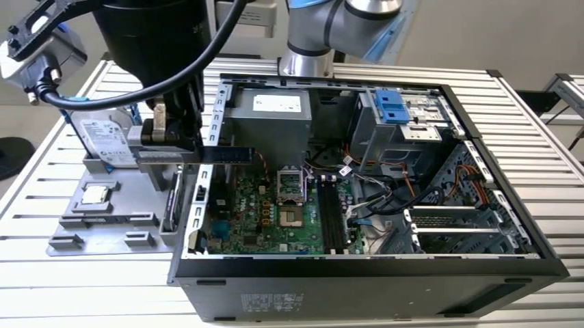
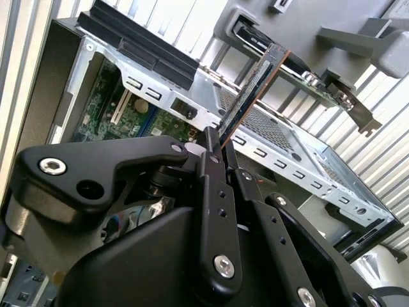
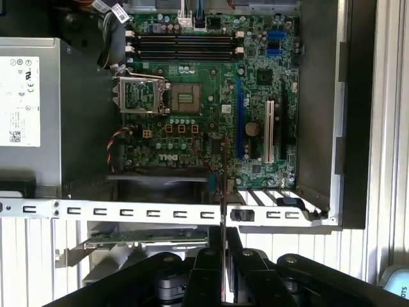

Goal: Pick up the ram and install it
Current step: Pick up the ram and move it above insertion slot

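- The gripper (image 1: 187, 155), at the exterior view's upper left, is clamped on the ram (image 1: 228, 154). The stick juts level from it toward the exterior view's right, above the rear wall of the open computer case (image 1: 365, 265).
- A grey tray (image 1: 100, 229) lies on the slatted table (image 1: 91, 287), just beside the case on the exterior view's left. It carries a leaning hard drive (image 1: 102, 140) and a square processor chip (image 1: 94, 195).
- A thick black cable (image 1: 182, 65) hangs from the arm and crosses in front of the tray's far end.
- Inside the case lie the motherboard (image 1: 264, 215), the power supply (image 1: 269, 113) and the memory slots (image 1: 332, 219). Loose wires (image 1: 383, 198) bunch just beside the slots.
- In the second wrist view, black fingers (image 2: 214, 211) pinch the middle of the ram (image 2: 252, 89), seen edge-on. Beyond it stand the case's slotted rear wall (image 2: 268, 137) and a card with a metal bracket (image 2: 348, 105) on the tray.
- The first wrist view looks over the gripper (image 3: 223, 246) onto the board: the four memory slots (image 3: 182, 45), the processor socket (image 3: 184, 96), and the ram (image 3: 222, 214) as a thin edge crossing the slotted wall, well apart from the slots.
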Available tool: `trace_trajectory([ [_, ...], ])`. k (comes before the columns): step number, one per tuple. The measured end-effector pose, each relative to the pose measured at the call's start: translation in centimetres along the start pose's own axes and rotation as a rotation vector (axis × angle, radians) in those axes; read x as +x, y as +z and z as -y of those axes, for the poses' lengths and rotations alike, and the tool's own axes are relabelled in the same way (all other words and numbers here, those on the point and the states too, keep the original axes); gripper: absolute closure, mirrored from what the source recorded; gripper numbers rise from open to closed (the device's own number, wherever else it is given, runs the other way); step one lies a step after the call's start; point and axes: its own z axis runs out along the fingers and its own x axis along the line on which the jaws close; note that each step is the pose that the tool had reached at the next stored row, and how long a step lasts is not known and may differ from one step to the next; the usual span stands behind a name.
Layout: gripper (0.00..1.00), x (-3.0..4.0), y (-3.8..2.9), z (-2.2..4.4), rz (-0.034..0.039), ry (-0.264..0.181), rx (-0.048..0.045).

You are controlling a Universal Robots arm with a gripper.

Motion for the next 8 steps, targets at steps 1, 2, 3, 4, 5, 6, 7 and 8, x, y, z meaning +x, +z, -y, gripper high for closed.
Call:
trace_trajectory([
  [1, 1.0, 0.0, -0.01, -0.1, 0.0001, 0.0, 0.0001],
  [2, 1.0, 0.0, 0.0, -0.19, 0.0001, 0.0, 0.0],
  [3, 1.0, 0.0, 0.0, -0.28, 0.0001, 0.0, 0.0001],
  [4, 1.0, 0.0, 0.0, -0.37, 0.0, 0.0, 0.0],
  [5, 1.0, 0.01, 0.0, -0.46, 0.0002, 0.0, 0.0001],
  [6, 1.0, 0.0, 0.01, -0.55, 0.0, 0.0, 0.0],
  [7, 1.0, 0.01, 0.0, -0.63, 0.0002, 0.0, 0.0002],
  [8, 1.0, 0.01, 0.01, -0.72, 0.0001, 0.0, 0.0001],
])
